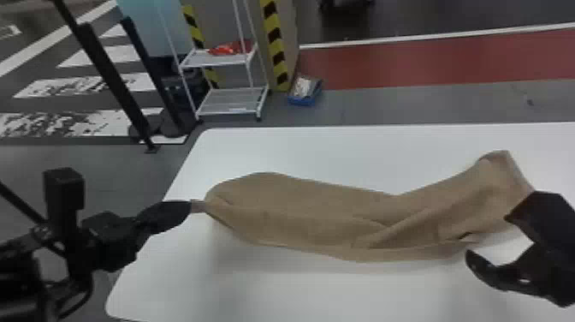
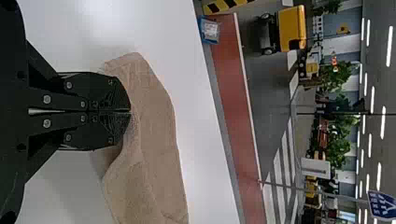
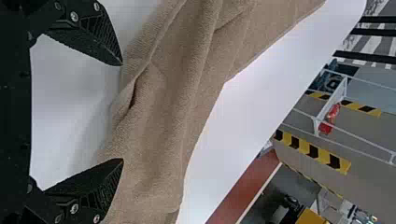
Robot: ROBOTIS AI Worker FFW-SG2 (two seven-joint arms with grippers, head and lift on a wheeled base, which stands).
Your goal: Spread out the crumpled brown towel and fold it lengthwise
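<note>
The left gripper [image 1: 189, 207] has its jaws closed on the brown towel [image 1: 308, 214] near the left edge of the counter [image 1: 299, 295], while the right gripper [image 1: 487, 235], jaws apart, could trap creases by pinching overlapping layers.

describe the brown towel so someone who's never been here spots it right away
Find the big white table first. The brown towel stretches across it, one end pinched in the left gripper, the other near the open right gripper. Unlike those black grippers, it is a long, creased strip of brown cloth.
</note>
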